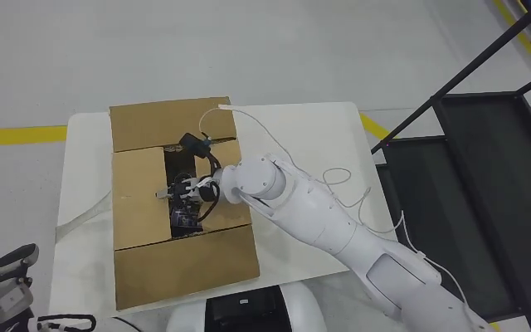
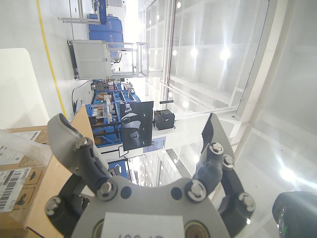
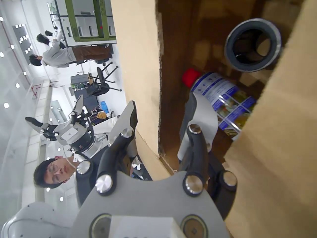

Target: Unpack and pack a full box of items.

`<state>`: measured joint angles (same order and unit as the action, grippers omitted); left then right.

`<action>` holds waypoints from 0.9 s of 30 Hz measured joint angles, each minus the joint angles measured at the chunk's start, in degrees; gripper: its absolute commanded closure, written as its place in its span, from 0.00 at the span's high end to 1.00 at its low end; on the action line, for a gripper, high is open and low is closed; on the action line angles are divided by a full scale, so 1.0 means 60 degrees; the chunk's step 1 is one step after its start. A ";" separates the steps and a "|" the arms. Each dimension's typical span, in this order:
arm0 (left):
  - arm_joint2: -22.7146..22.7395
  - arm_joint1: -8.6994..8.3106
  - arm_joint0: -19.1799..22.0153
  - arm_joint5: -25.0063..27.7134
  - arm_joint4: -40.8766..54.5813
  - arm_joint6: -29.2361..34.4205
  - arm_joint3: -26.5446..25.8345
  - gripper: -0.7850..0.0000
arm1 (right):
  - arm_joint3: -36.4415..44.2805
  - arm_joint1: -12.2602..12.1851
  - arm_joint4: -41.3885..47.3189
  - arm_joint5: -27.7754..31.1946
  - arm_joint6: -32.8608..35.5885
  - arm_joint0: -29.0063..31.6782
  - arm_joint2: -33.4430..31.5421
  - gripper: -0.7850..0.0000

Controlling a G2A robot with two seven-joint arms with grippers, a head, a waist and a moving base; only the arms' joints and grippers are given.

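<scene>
An open cardboard box stands on the white table, flaps spread. My right gripper hangs over the opening between the flaps. In the right wrist view the right gripper is open and straddles a box flap, one finger outside and one inside. Beside the inner finger lies a blue-labelled can with a red cap. A dark grey ring-shaped cylinder lies deeper in. My left gripper is open and holds nothing, off the table's left front corner.
A labelled side of the cardboard box stands close beside the left gripper. A loose white cable trails from the right arm across the table. Black metal steps stand right of the table.
</scene>
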<state>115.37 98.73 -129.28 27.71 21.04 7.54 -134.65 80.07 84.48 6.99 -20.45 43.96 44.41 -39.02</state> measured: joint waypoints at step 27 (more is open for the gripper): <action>0.0020 -0.0030 0.0250 -0.0244 -0.0013 0.0016 0.0046 1.00 | -0.0525 0.0279 0.2247 0.2918 0.1628 -0.0011 -0.0521 0.48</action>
<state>115.49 98.55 -127.78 26.25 20.96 7.63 -134.37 76.92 86.15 20.47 -2.94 53.73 44.34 -42.14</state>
